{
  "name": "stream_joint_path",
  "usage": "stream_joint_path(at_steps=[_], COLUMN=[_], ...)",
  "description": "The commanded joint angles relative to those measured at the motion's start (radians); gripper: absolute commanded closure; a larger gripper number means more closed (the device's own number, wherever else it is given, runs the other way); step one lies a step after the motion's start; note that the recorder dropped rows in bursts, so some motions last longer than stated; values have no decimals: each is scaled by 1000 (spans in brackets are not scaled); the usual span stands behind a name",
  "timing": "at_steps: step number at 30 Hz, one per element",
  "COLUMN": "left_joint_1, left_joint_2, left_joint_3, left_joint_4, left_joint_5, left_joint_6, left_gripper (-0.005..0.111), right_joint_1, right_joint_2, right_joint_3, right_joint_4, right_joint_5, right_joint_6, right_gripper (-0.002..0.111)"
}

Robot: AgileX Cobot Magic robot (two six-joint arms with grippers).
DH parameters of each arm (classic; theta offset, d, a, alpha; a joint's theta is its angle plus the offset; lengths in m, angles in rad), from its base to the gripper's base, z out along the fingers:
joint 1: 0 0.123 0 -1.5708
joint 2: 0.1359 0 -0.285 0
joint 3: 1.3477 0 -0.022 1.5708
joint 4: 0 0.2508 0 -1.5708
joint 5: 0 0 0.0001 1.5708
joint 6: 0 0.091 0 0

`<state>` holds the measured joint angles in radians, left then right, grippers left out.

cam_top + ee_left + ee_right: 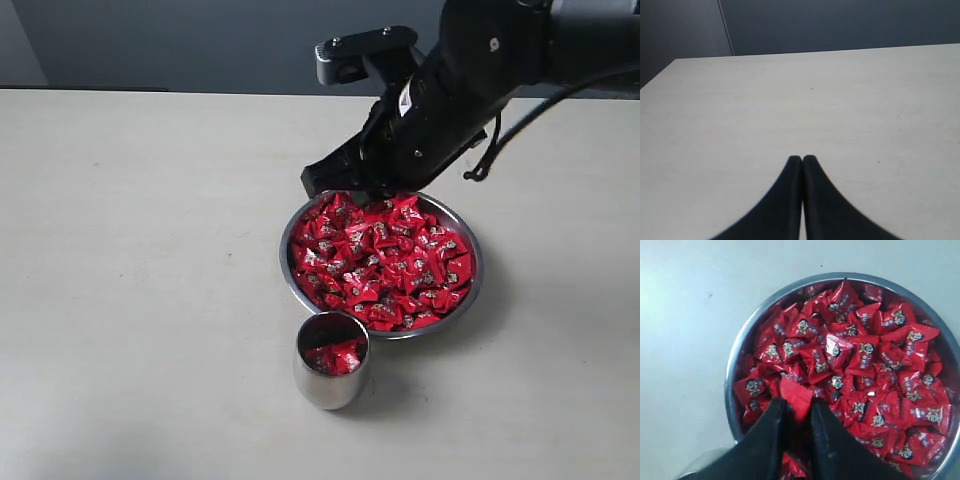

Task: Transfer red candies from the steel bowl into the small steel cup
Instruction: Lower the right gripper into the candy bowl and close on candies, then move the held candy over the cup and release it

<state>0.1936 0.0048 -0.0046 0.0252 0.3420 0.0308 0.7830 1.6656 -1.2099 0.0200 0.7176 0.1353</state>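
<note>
- The right tool (797, 407), a pair of black tapered fingers, is closed down to a narrow gap with a single red-wrapped candy (796, 394) pinched between its tips. Such a fine pinch looks meant to take one piece without dragging its neighbours along. Whether that piece is already clear of the heap, I cannot tell.
- In the exterior view the right tool (338, 186) hangs over the far-left edge of the wide, shallow bowl of shiny steel (478, 268), with its arm slanting in from the right. Working at the edge probably gives the fingers room to close.
- The small red candies in shiny wrappers (385, 258) fill the bowl in a loose heap to about rim level, so any piece on top is open to a grasp from above.
- The small, rounded cup of shiny steel (328, 388) stands upright on the pale matte surface (140, 260), just beside the bowl's near rim. A few red candies lie inside it. Standing so near, it keeps each carry short.
- The left tool (801, 161) has its fingers pressed together on nothing, above bare surface, and does not show in the exterior view. It seems parked out of the way.
- With the bowl so full and the cup barely lined, the job looks early.
</note>
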Motion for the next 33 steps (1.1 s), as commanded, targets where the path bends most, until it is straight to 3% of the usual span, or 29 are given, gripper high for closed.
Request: stream_joint_path(at_steps=[1, 5, 13, 33], left_joint_1=[-7, -7, -7, -7], left_joint_2=[-5, -5, -5, -5], left_joint_3=[5, 5, 5, 5], left_joint_4=[2, 2, 2, 2], left_joint_5=[-8, -8, -8, -8], left_joint_6=[-1, -1, -1, -1], left_gripper=[106, 106, 106, 106], right_joint_1=[56, 129, 224, 232], right_joint_2=[-74, -110, -122, -17], right_joint_3=[133, 229, 250, 250], right_joint_4=[67, 84, 105, 93], right_joint_5=[-108, -168, -163, -172], right_joint_6=[16, 16, 21, 25], right_gripper=[109, 109, 109, 109])
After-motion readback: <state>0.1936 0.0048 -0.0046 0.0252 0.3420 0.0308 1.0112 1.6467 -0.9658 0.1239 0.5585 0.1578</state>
